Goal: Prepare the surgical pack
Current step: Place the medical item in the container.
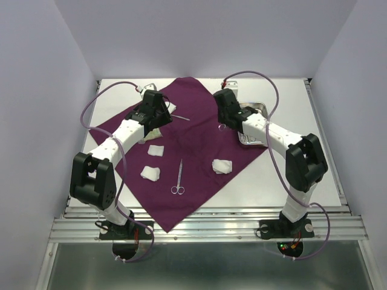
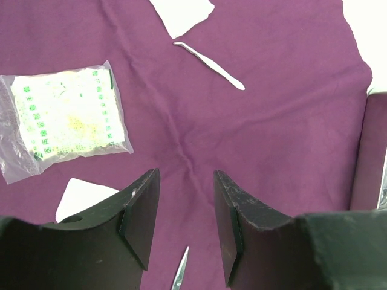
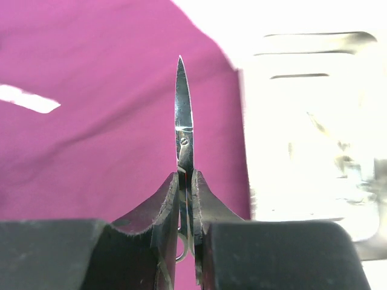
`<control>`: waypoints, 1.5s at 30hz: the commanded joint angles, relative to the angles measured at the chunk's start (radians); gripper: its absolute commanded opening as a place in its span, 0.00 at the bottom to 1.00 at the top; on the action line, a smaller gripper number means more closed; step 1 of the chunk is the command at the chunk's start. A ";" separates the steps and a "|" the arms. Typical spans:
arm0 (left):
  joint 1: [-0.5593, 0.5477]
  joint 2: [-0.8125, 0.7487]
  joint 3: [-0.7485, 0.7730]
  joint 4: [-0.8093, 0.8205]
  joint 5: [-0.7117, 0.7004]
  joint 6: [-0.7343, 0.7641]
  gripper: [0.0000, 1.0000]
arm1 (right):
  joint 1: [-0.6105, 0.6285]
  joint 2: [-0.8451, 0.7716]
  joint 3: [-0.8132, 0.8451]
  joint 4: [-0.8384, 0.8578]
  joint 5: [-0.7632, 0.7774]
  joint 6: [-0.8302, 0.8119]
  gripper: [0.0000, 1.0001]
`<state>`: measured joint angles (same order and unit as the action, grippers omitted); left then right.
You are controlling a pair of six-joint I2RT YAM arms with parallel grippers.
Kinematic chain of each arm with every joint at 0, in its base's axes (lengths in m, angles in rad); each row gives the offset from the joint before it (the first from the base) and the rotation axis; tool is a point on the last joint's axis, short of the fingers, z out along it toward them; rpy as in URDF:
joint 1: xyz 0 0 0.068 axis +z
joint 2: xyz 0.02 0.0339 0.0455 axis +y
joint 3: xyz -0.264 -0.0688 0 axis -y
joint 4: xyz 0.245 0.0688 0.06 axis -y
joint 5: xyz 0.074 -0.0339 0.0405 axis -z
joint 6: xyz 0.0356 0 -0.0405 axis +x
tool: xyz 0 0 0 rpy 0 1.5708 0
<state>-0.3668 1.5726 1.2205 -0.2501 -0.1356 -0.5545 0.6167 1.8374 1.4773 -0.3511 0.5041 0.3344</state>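
The deep-purple cloth wrap point(image 1: 196, 142) lies spread as a diamond on the table. The steel tray point(image 1: 256, 116) sits at its right corner, partly under my right arm. My right gripper point(image 1: 224, 122) is shut on a pair of silver scissors point(image 3: 184, 121), blades pointing forward above the cloth point(image 3: 91, 90), just left of the tray point(image 3: 308, 127). A second pair of scissors point(image 1: 179, 177) lies on the cloth. Three white gauze wads point(image 1: 156, 150) point(image 1: 150, 173) point(image 1: 222, 165) rest on it. My left gripper point(image 2: 186, 205) is open and empty above the cloth point(image 2: 254, 139), at the cloth's back left point(image 1: 160, 115).
A clear packet of gauze with green print point(image 2: 63, 118) lies on the cloth left of my left gripper. Silver tweezers point(image 2: 208, 63) and a white gauze piece point(image 2: 181, 13) lie beyond it. A silver blade tip point(image 2: 180, 275) shows between the left fingers. White walls enclose the table.
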 commanded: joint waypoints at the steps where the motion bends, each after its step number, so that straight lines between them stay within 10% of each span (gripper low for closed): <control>1: -0.003 -0.040 0.020 0.025 0.002 0.021 0.51 | -0.110 -0.098 -0.057 0.044 0.059 -0.043 0.12; 28: -0.003 -0.022 0.039 0.011 0.025 0.030 0.51 | -0.341 -0.026 -0.362 0.402 -0.042 -0.284 0.12; 45: -0.003 -0.002 0.047 -0.041 -0.030 0.048 0.56 | -0.341 -0.064 -0.364 0.403 -0.111 -0.259 0.40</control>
<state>-0.3668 1.5730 1.2217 -0.2569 -0.1238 -0.5285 0.2817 1.8389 1.1091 0.0086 0.3916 0.0574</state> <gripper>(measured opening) 0.554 0.395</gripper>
